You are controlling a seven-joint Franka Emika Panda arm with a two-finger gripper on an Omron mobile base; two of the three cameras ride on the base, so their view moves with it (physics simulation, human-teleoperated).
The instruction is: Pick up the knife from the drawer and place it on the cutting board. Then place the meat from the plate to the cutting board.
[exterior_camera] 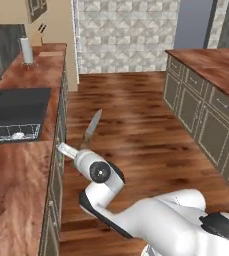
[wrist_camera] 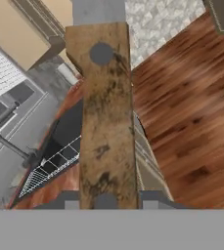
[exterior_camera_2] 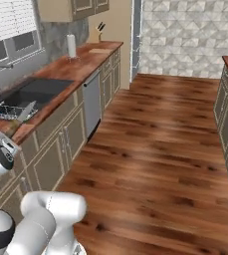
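1. Hand view is showing me the knife (wrist_camera: 106,117) running straight out ahead of the gripper (wrist_camera: 106,200), its brown wooden handle standing between the two dark fingertips (wrist_camera: 69,199) and its grey blade reaching on beyond the far end.
2. I am reading the jaws as pressed in on the handle from both sides, pinching the knife.
3. Left base view is showing the grey blade (exterior_camera: 91,128) poking up and away past the white wrist, over the wood floor (exterior_camera: 136,130) just beside the counter (exterior_camera: 16,175) edge.
4. Right base view is catching the blade tip (exterior_camera_2: 27,111) slanting up above the wrist at the picture's left edge, in front of the sink (exterior_camera_2: 33,91).
5. Ahead of the gripper and below the knife, the dark sink and a wire dish rack (wrist_camera: 50,168) are lying on the reddish counter.
6. Well beyond the blade along that counter, a white roll (exterior_camera: 27,51) is standing upright, and a block of black-handled knives (exterior_camera_2: 101,28) is sitting further back near the wall.
7. I cannot make out the drawer, the cutting board, the plate or the meat from these angles.
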